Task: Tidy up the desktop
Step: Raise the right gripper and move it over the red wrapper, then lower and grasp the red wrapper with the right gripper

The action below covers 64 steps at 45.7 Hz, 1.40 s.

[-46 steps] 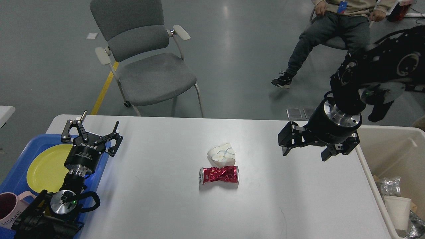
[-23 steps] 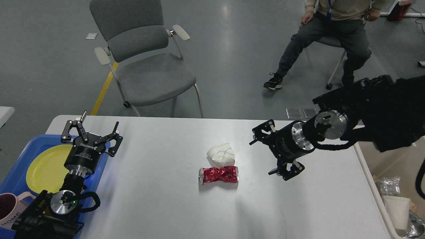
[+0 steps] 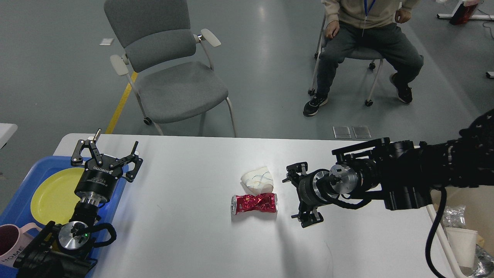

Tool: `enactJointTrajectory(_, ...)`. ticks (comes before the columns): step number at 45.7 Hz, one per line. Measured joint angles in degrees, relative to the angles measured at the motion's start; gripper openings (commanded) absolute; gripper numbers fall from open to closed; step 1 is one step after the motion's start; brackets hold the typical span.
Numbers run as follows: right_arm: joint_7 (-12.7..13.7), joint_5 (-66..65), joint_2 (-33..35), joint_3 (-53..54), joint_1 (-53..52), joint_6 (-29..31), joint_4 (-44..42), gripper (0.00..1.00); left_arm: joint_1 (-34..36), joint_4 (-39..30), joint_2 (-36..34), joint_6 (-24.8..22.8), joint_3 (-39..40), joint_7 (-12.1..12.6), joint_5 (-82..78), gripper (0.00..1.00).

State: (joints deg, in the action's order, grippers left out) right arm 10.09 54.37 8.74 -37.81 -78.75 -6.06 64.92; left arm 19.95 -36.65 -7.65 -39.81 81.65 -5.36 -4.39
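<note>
Right end effector [image 3: 296, 197] fingers apart, right of and higher than crushed red can [image 3: 254, 203], above desktop [image 3: 185, 231]

Pink mug [image 3: 9, 241] cropped by left edge, seated person [image 3: 364, 42] headless at top edge, bin contents [image 3: 461, 239] cut off at right.

White desktop [image 3: 185, 231], matte, rounded corners.

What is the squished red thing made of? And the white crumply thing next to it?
The red can looks like thin shiny metal, probably aluminium: it glints, holds sharp dents, and has a silvery round end. The white crumpled thing looks like a crushed paper cup, dull with soft folds, though thin plastic is possible.
</note>
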Motion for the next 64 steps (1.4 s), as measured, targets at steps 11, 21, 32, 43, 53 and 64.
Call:
enactJointTrajectory(11, 0.00, -0.11, -2.99, 3.57, 6.38, 0.99, -7.26, 1.00, 0.00, 0.00, 0.00, 0.00, 0.00, 0.04, 0.00, 0.96)
enactJointTrajectory(21, 1.09, -0.14, -6.41, 7.95, 11.63, 1.31, -14.04, 1.00, 0.00, 0.00, 0.00, 0.00, 0.00, -0.01, 0.00, 0.96)
enactJointTrajectory(32, 1.74, -1.39, -9.43, 12.36, 16.79, 4.59, -22.83, 1.00, 0.00, 0.00, 0.00, 0.00, 0.00, -0.01, 0.00, 0.96)
enactJointTrajectory(43, 1.87, -3.81, -10.32, 14.46, 18.41, 6.00, -26.95, 1.00, 0.00, 0.00, 0.00, 0.00, 0.00, -0.01, 0.00, 0.96)
enactJointTrajectory(53, 1.88, -7.03, -10.72, 14.71, 20.41, 6.06, -28.75, 1.00, 0.00, 0.00, 0.00, 0.00, 0.00, -0.01, 0.00, 0.96)
enactJointTrajectory(64, 1.88, -8.32, -11.58, 14.69, 21.34, 6.56, -30.16, 1.00, 0.00, 0.00, 0.00, 0.00, 0.00, -0.01, 0.00, 0.96)
